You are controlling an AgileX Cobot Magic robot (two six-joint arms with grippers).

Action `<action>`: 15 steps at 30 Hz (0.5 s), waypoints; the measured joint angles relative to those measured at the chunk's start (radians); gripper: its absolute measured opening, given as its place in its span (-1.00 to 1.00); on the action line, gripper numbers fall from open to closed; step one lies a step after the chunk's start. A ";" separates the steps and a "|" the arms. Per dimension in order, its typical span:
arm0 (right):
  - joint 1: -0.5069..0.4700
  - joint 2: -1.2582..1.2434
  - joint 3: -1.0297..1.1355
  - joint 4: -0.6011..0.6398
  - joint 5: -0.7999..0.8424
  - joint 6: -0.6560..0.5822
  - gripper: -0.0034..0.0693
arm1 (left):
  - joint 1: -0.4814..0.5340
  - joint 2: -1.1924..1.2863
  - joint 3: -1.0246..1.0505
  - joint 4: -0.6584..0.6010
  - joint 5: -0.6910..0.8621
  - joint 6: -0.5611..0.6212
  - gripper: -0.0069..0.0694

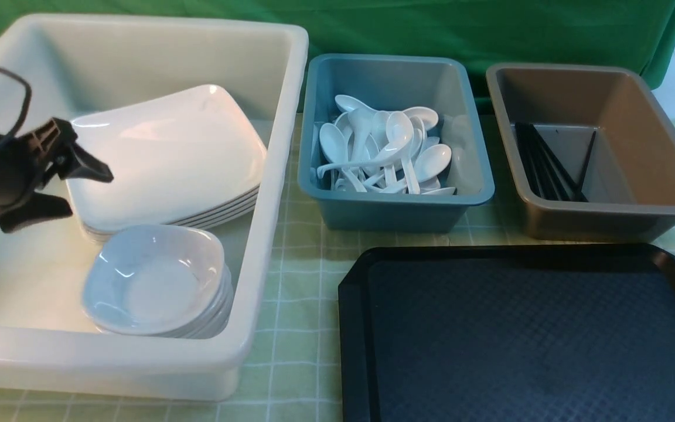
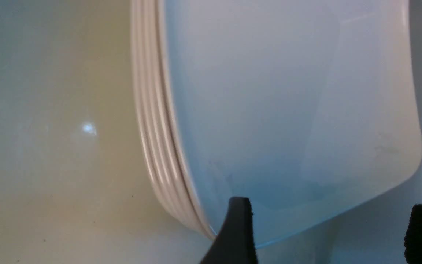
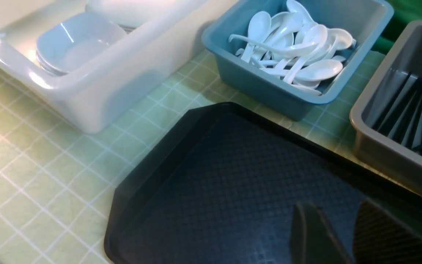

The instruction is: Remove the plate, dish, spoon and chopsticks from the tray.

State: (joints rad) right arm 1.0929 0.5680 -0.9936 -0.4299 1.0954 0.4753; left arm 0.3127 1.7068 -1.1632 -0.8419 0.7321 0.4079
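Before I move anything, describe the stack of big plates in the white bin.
The stack of big plates is glossy white, ceramic or plastic by its look, squarish with rounded corners. Several edges show, closely nested. It lies within the white bin, behind the bowls. The top plate faces up and carries nothing visible. The left pincer is open by its edge; I can't tell whether they touch.

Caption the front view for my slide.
Open left claw beside stacked white plates, black tray bare where visible.
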 joint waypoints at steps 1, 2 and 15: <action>0.000 0.000 -0.001 0.001 0.007 0.000 -0.42 | 0.000 0.000 -0.022 0.030 0.023 -0.019 0.60; 0.000 0.000 -0.008 0.003 0.026 0.000 -0.42 | 0.000 -0.001 -0.071 0.090 0.062 -0.065 0.60; 0.000 -0.087 0.063 0.061 0.071 -0.030 -0.86 | -0.003 -0.055 -0.455 0.326 0.471 -0.229 -0.76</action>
State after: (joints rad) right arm 1.0929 0.4813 -0.9302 -0.3693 1.1665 0.4458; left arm 0.3098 1.6517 -1.6184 -0.5156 1.2034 0.1786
